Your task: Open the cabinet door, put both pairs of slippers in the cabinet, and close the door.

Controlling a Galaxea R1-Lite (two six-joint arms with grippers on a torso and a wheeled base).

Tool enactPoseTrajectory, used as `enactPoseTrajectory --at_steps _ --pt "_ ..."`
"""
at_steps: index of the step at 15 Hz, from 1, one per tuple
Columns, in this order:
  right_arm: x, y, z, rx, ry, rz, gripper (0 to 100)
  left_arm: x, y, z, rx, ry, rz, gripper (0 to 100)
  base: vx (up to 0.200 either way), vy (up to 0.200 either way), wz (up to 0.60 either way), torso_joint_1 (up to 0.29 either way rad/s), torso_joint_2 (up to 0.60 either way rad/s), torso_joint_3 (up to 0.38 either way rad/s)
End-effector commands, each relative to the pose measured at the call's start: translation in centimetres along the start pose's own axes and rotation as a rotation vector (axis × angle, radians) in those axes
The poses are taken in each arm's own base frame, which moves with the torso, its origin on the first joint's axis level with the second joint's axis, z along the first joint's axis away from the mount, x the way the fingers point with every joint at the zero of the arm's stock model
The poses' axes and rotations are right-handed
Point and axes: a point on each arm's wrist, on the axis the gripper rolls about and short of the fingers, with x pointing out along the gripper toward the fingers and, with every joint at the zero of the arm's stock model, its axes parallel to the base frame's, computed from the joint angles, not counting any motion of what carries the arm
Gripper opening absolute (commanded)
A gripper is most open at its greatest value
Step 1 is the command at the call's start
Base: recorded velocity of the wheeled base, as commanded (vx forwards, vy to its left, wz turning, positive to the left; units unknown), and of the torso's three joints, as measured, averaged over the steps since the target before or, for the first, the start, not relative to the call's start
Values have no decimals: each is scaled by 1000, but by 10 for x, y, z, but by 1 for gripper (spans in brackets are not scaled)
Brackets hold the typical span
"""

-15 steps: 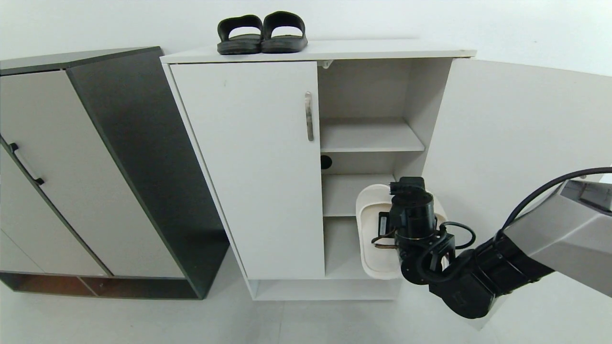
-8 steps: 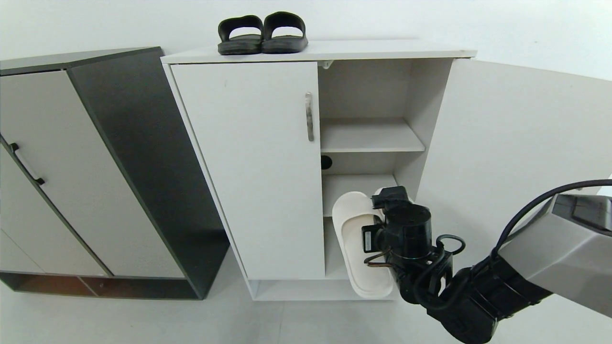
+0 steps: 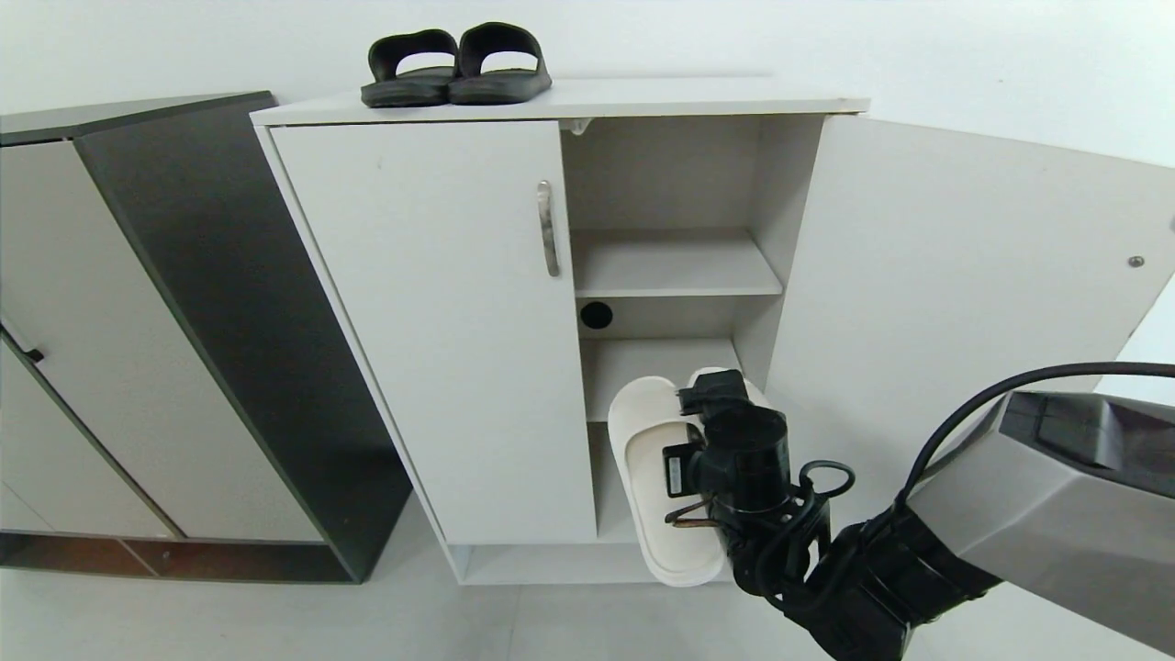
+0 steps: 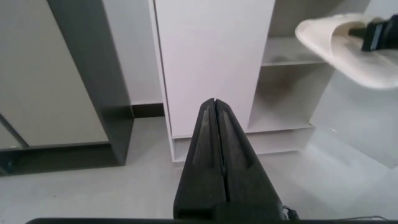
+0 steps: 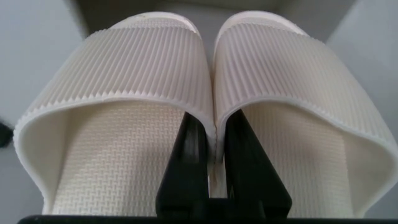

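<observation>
The white slippers (image 3: 656,477) are a matched pair of 2, cream in colour, with ribbed straps and finely patterned footbeds. They are pressed side by side, and the right gripper (image 5: 216,143) has its jaws clamped on the 2 touching inner edges. The pair hangs off the floor (image 3: 275,624) in front of the open right half of the cabinet (image 3: 698,94), toes toward the lower compartments, level with the middle shelf (image 3: 656,363).

The right door (image 3: 955,275) stands swung wide, beside the arm. The left door (image 3: 431,330), with its metal handle (image 3: 548,228), is closed over the other half. The black slippers (image 3: 456,66) sit together on the cabinet's top, above that door. A dark cabinet (image 3: 211,303) stands just beside it.

The left gripper (image 4: 214,109) hangs low and well apart, jaws together on nothing.
</observation>
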Motion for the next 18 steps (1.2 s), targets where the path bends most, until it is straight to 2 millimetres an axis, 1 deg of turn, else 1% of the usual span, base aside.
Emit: enactPoseTrajectory --at_steps 1,7,9,16,18 --pt "3 4 -11 -14 18 2 0 0 0 0 0 1 1 0 0 0 0 0 0 0" --pt "10 6 -20 -13 28 -8 0 0 0 0 0 3 1 0 0 0 0 0 0 0" --pt "11 6 -20 -12 28 -10 0 0 0 0 0 1 1 0 0 0 0 0 0 0" --pt "22 6 -25 -4 24 -26 0 0 0 0 0 1 1 0 0 0 0 4 3 -168" --pt "24 8 -21 39 -37 -33 0 0 0 0 0 3 1 0 0 0 0 2 2 -195"
